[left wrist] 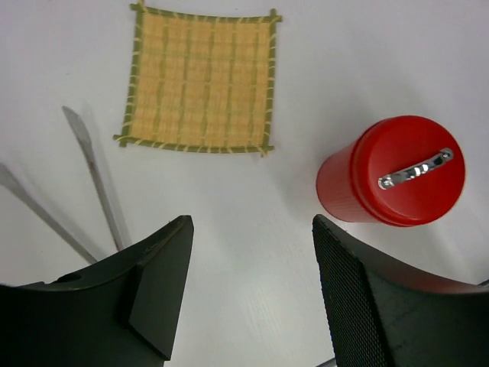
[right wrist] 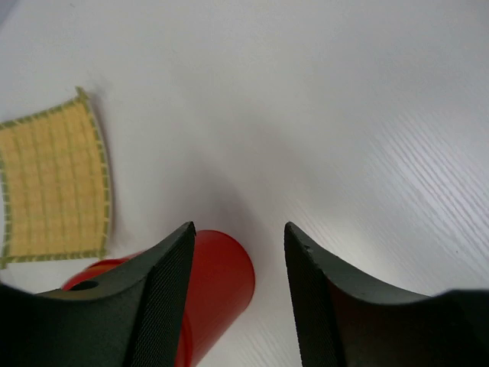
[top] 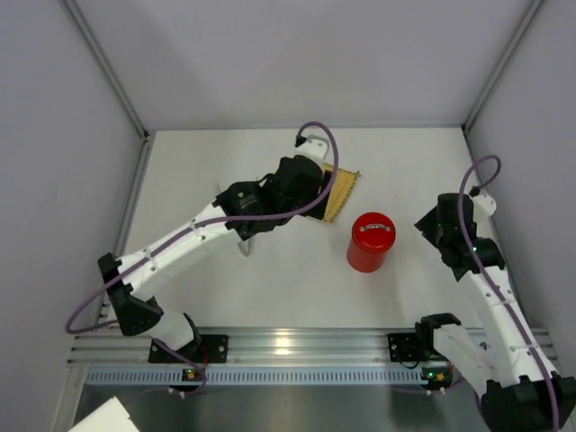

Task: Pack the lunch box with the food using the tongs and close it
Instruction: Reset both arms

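**Lunch box** [top: 370,243]: red cylinder, upright on the table [top: 297,288], right of centre, between the two arms. Lid [left wrist: 409,170] on. A small bright metal handle [left wrist: 415,168] lies across the lid top.

**Tongs** [left wrist: 93,180]: two slim grey metal arms lying flat on the table, just left of the mat in the left wrist view. Their tips are spread apart. The near ends are hidden behind the left finger, and in the top view the left arm covers most of them.

**Left gripper** [left wrist: 250,229]: held above the table. The mat, tongs and lunch box all lie below and ahead of it. Fingers apart, nothing between them.

**Right gripper** [right wrist: 239,229]: to the right of the lunch box, near it but apart from it in the top view. Fingers parted, gap empty.

**Mat** [left wrist: 200,82]: yellow woven square with a green edge, flat on the table, beyond and left of the lunch box. It is partly under the left arm in the top view.
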Robot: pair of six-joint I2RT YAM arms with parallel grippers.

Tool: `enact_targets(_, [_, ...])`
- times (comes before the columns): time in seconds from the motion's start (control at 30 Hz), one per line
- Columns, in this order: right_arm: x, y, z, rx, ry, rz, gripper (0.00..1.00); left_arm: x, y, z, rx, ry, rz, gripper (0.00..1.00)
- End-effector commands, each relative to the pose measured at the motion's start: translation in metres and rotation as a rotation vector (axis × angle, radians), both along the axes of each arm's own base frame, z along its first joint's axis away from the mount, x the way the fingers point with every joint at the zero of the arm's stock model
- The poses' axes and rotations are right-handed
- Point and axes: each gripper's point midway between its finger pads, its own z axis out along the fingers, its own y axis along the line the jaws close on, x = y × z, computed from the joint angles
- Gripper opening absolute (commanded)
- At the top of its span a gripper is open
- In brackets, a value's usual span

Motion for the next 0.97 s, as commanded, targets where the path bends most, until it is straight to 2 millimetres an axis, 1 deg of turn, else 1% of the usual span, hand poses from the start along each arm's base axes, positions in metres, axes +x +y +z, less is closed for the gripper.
enact_targets(0.0, [0.011,-0.006,0.069,-0.077,-0.149,0.054,0.53,0.007,0.038,0.042,-0.143,-0.072,0.092,0.69])
enact_targets(0.03, [0.014,-0.004,0.080,-0.082,-0.172,0.079,0.59,0.008,0.047,0.044,-0.149,-0.077,0.111,0.71])
enact_targets(0.07, [0.017,-0.003,0.091,-0.107,-0.186,0.106,0.66,0.012,0.059,0.041,-0.141,-0.079,0.143,0.73])
enact_targets(0.1, [0.021,0.000,0.116,-0.108,-0.238,0.128,0.75,0.011,0.070,0.050,-0.169,-0.093,0.161,0.74])
enact_targets(0.13, [0.023,0.002,0.127,-0.114,-0.257,0.144,0.92,0.011,0.077,0.052,-0.178,-0.097,0.175,0.75])
enact_targets(0.17, [0.027,0.004,0.146,-0.124,-0.290,0.170,0.99,0.012,0.089,0.054,-0.189,-0.103,0.194,0.79])
enact_targets(0.2, [0.029,0.006,0.155,-0.130,-0.306,0.184,1.00,0.013,0.095,0.056,-0.192,-0.108,0.207,0.81])
enact_targets(0.23, [0.033,0.007,0.159,-0.133,-0.306,0.191,1.00,0.014,0.101,0.055,-0.190,-0.107,0.224,0.85])
enact_targets(0.27, [0.035,0.010,0.168,-0.133,-0.322,0.215,1.00,0.016,0.114,0.056,-0.190,-0.115,0.251,0.93])
enact_targets(0.3, [0.037,0.012,0.183,-0.136,-0.351,0.227,0.99,0.017,0.120,0.055,-0.186,-0.112,0.264,0.98])
enact_targets(0.33, [0.041,0.015,0.186,-0.138,-0.349,0.244,1.00,0.020,0.128,0.055,-0.183,-0.114,0.286,0.99])
enact_targets(0.37, [0.042,0.019,0.192,-0.144,-0.364,0.279,0.99,0.019,0.133,0.058,-0.188,-0.118,0.295,0.99])
enact_targets(0.4, [0.043,0.022,0.198,-0.143,-0.381,0.297,1.00,0.018,0.137,0.054,-0.174,-0.116,0.301,0.99])
enact_targets(0.47, [0.046,0.029,0.202,-0.143,-0.402,0.345,0.99,0.018,0.148,0.054,-0.170,-0.121,0.325,0.99])
enact_targets(0.5, [0.046,0.031,0.204,-0.142,-0.412,0.356,0.99,0.018,0.149,0.047,-0.158,-0.112,0.327,0.99])
enact_targets(0.6, [0.049,0.038,0.206,-0.146,-0.442,0.402,1.00,0.020,0.154,0.045,-0.148,-0.106,0.335,0.99])
enact_targets(0.67, [0.049,0.040,0.202,-0.151,-0.443,0.415,0.99,0.022,0.158,0.044,-0.136,-0.108,0.343,0.99])
enact_targets(0.73, [0.049,0.041,0.205,-0.149,-0.465,0.419,0.99,0.022,0.162,0.043,-0.133,-0.107,0.355,0.99])
enact_targets(0.9, [0.051,0.041,0.205,-0.150,-0.476,0.418,1.00,0.022,0.172,0.046,-0.131,-0.120,0.377,0.99])
enact_targets(0.93, [0.051,0.041,0.208,-0.154,-0.490,0.416,1.00,0.022,0.175,0.047,-0.129,-0.122,0.381,0.99])
